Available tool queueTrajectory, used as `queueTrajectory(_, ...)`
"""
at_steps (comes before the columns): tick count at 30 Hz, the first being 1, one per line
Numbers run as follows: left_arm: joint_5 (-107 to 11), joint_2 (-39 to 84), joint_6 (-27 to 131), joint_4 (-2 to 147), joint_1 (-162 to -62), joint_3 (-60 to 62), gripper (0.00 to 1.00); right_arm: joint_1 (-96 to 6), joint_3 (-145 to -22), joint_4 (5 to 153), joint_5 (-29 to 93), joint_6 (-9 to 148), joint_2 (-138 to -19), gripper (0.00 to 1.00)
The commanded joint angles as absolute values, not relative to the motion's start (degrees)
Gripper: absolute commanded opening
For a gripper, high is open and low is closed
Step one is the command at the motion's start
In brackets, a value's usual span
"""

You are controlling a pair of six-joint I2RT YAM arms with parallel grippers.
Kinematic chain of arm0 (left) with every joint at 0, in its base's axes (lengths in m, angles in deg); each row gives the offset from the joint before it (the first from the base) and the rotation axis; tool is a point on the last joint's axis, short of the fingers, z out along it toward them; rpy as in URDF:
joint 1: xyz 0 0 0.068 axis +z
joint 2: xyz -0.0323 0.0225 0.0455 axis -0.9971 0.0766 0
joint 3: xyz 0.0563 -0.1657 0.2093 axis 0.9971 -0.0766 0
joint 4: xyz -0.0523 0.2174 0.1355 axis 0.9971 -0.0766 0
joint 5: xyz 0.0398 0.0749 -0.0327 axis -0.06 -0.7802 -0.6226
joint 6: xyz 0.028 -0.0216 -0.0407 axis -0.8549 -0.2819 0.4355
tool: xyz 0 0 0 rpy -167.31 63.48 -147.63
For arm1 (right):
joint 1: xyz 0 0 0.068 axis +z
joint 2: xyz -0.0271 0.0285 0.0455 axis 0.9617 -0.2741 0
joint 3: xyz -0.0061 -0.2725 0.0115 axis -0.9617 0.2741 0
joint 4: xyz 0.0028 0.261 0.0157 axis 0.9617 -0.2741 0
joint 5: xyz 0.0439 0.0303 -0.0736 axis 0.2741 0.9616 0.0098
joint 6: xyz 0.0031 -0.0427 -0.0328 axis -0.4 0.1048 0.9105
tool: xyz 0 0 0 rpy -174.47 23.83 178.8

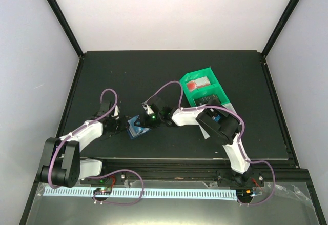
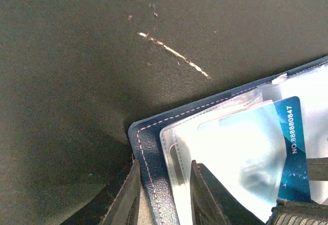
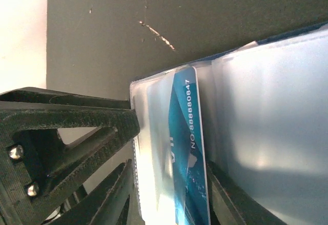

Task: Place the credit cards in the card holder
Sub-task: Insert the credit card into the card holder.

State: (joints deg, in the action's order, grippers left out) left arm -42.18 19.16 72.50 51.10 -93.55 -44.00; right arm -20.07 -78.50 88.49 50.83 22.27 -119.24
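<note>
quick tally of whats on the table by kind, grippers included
card holder: 1
credit card: 1 in view
green bin: 1
grippers: 2, the left gripper and the right gripper
total: 5

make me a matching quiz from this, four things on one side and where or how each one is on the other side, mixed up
Things:
1. card holder
2. credit card
3. green bin
4. left claw

States:
A. farthest back in the top view, red item inside
B. blue, partly slid into a clear pocket
C. clamped on a navy edge
D. lying open, navy cover underneath

Pairs: 1-D, 2-B, 3-A, 4-C
</note>
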Motion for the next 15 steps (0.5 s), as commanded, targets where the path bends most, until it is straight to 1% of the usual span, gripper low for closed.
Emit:
queueTrajectory(1,-39.96,18.90,72.02,51.09,-93.74,-44.09,0.30,-19.39,-80.18,79.92,44.67,26.33,-117.18,0.40)
queueTrajectory(6,-38.90,19.95,71.86,51.36,-93.69,-43.85,0.30,-18.02,-80.89,76.30,39.33,28.15,-115.13,0.47)
queueTrajectory(10,-37.93,19.38,71.55,52.42,-93.70,-44.39,0.29,-16.85,-83.50,71.24,34.11,29.75,-114.86,0.49)
queueTrajectory(15,-37.90,20.27,70.87,51.48,-93.73,-43.21,0.29,-15.45,-83.90,67.48,29.46,31.24,-114.24,0.51)
